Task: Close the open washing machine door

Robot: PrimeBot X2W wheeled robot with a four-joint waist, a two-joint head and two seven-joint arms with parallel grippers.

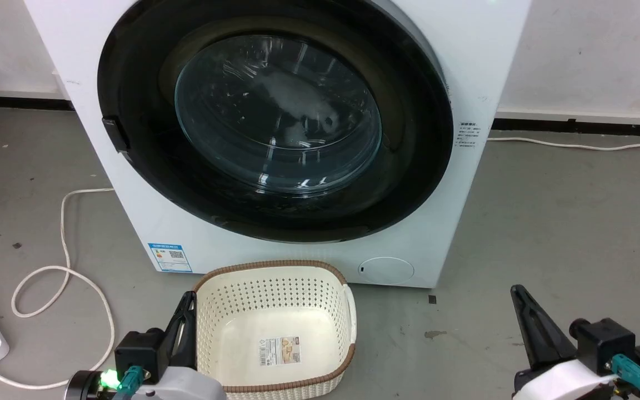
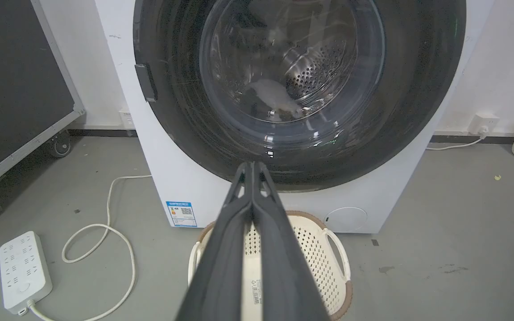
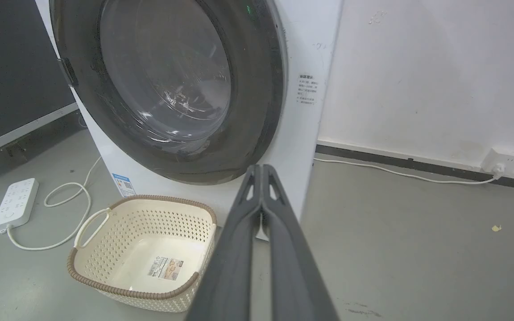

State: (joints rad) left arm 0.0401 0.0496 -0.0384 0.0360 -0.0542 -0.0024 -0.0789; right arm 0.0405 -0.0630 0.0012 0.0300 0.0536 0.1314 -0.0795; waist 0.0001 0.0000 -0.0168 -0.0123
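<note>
The washing machine door (image 1: 409, 183) lies ahead of and above both of your grippers. Its round black rim faces you almost square-on, and the glass bowl (image 1: 278, 116) bulges out at its centre. From here it looks swung home against the white front of the washing machine (image 1: 481, 72). In the right wrist view the rim sits flat on the panel with no gap I can make out, though this angle doesn't show whether the catch has engaged.

Being round, the door has no long axis to line up with; what matters is which edge you push. The dark tab (image 1: 114, 133) on the rim is above and slightly outboard of the left gripper (image 1: 188, 303), so that arm is nearer what I take to be the free side. The right gripper (image 1: 520, 297) sits low, beyond the opposite rim and well apart from it.

Both grippers are clenched, fingers pressed together, grasping nothing, and neither touches the door. If you judge it needs a final push, use the left one, near the tab. Mind the cream basket (image 1: 275, 264) on the floor (image 1: 520, 211): it sits just inboard of the left gripper and runs ahead to the machine's foot.
</note>
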